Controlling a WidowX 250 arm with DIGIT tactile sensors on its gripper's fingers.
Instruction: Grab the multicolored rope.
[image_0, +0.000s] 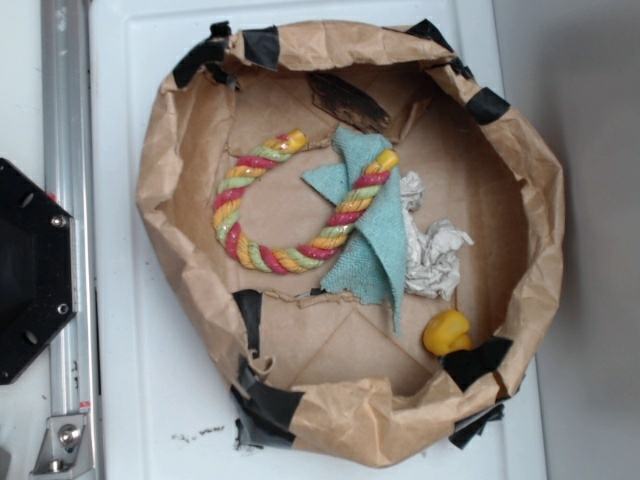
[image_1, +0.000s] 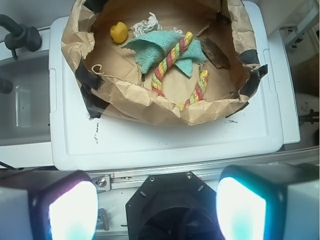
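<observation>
The gripper (image_1: 155, 210) hangs wide open and empty, its pads (image_1: 70, 210) glowing at the wrist view's bottom edge, well short of the brown paper nest (image_0: 160, 180). Inside, the multicolored rope (image_0: 245, 250) curls in a U toward 9 o'clock, one end on the teal cloth (image_0: 380, 240); a yellow toy (image_0: 446, 332) sits at 5 o'clock. The nest rests on a white lid (image_0: 130, 360); no readable writing shows.

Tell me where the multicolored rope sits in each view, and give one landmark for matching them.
Exterior: the multicolored rope curves in a U left of centre, one end lying on the teal cloth.
Wrist: the multicolored rope is upper centre, partly behind the paper wall.
Shared landmark: the small yellow toy.
</observation>
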